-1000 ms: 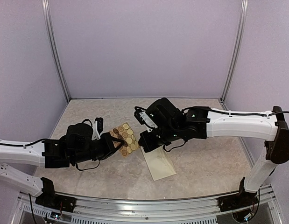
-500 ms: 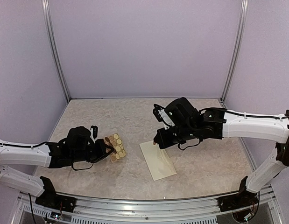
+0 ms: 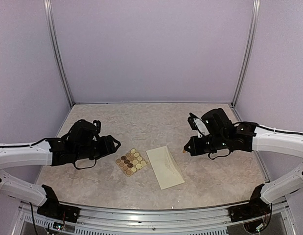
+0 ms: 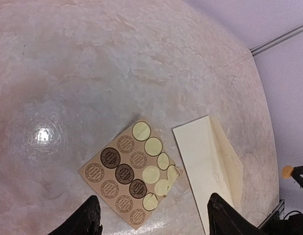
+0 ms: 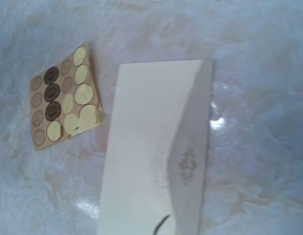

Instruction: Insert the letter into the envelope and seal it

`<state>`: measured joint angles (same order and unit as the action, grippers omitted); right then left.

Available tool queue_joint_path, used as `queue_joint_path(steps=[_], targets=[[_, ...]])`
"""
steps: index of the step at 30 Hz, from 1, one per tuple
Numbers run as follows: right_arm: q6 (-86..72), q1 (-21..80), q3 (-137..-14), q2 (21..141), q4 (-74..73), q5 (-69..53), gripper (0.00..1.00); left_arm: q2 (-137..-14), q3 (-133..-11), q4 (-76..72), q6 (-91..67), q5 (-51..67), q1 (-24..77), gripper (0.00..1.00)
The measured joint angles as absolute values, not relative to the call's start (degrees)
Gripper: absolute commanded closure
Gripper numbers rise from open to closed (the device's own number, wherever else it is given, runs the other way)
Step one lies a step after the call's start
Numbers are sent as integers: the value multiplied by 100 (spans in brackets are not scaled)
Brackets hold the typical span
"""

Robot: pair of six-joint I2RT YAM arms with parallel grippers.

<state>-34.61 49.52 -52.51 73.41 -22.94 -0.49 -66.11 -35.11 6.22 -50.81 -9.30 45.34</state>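
The cream envelope [image 3: 165,167] lies flat on the table with its pointed flap standing partly open. The letter is hidden or out of view. Just left of the envelope lies a tan card of round stickers [image 3: 131,161], several of its spots peeled. My left gripper [image 3: 113,145] hovers open above the card, a finger [image 4: 90,219] on each side and nothing between them. My right gripper [image 3: 186,148] hangs to the right of the envelope, shut on a small round tan sticker [image 3: 184,151]; the same sticker [image 4: 287,171] shows at the left wrist view's edge.
The table top [image 3: 141,122] is mottled beige stone. Pale walls with metal corner posts [image 3: 58,54] close it in at the back and sides. A metal rail [image 3: 151,218] carrying both arm bases runs along the near edge.
My left gripper opened and let go of the sticker card, which now lies flat, then drew back left. My right arm swung right, off the envelope, carrying the sticker.
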Motion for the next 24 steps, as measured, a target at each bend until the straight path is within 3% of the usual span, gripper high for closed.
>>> queue_joint_path(steps=[12, 24], targets=[[-3507, 4534, -4737, 6845, -1940, -539, 100, -9854, -5937, 23, -4340, -165, 5092, 51], [-3566, 4528, -4674, 6845, -1787, -751, 100, -11485, -6777, -325, -4215, 561, 5107, 56]])
